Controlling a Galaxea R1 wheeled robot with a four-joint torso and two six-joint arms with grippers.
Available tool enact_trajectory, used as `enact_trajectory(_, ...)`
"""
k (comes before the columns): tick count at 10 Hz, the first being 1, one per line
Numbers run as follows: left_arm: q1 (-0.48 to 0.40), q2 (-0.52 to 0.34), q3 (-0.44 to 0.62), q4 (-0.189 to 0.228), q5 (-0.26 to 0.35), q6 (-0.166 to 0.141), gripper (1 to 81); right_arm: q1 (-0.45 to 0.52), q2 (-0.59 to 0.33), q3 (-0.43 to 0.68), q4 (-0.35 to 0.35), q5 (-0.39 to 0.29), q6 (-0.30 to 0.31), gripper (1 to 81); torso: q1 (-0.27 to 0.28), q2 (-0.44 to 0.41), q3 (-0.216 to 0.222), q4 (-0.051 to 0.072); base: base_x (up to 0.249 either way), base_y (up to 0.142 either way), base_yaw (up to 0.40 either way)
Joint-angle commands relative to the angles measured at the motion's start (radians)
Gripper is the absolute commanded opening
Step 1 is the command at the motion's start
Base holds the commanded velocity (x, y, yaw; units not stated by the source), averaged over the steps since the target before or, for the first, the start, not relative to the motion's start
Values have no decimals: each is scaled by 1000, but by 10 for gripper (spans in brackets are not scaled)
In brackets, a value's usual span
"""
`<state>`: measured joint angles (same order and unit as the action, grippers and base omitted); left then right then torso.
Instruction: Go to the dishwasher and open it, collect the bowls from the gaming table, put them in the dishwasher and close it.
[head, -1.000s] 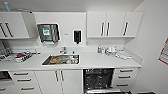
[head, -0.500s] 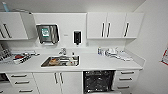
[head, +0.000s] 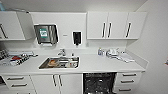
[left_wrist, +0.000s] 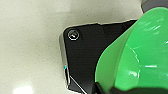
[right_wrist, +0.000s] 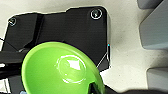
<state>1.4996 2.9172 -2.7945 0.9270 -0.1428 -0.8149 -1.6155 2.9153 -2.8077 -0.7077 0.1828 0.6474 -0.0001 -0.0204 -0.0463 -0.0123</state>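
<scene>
At each hand, a green bowl (left_wrist: 140, 57).

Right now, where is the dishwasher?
In the head view the dishwasher stands open under the white counter, right of the sink and beside the drawers.

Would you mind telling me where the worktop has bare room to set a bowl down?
The widest free patch of the worktop lies between the sink and the pile of white things near the right wall, directly above the open dishwasher. A bare strip runs along the front edge. The left end is crowded with clutter, and the sink holds dishes.
</scene>
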Motion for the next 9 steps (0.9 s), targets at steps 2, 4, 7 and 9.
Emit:
enact_trajectory(2,-41,-15,-7,1,37,-1,10,32,-17,-7,-3,-43,-2,10,0,0,0,0,109,0,0)
enact_trajectory(4,-41,-15,-7,1,37,-1,10,32,-16,-6,-3,-43,-2,10,0,0,0,0,109,0,0)
enact_trajectory(7,-41,-15,-7,0,37,-1,10,35,-16,-7,-4,-43,-2,10,0,0,0,0,109,0,0)
enact_trajectory(9,-41,-13,-7,3,37,-1,10,36,-16,-5,-4,-43,-2,10,0,0,0,0,109,0,0)
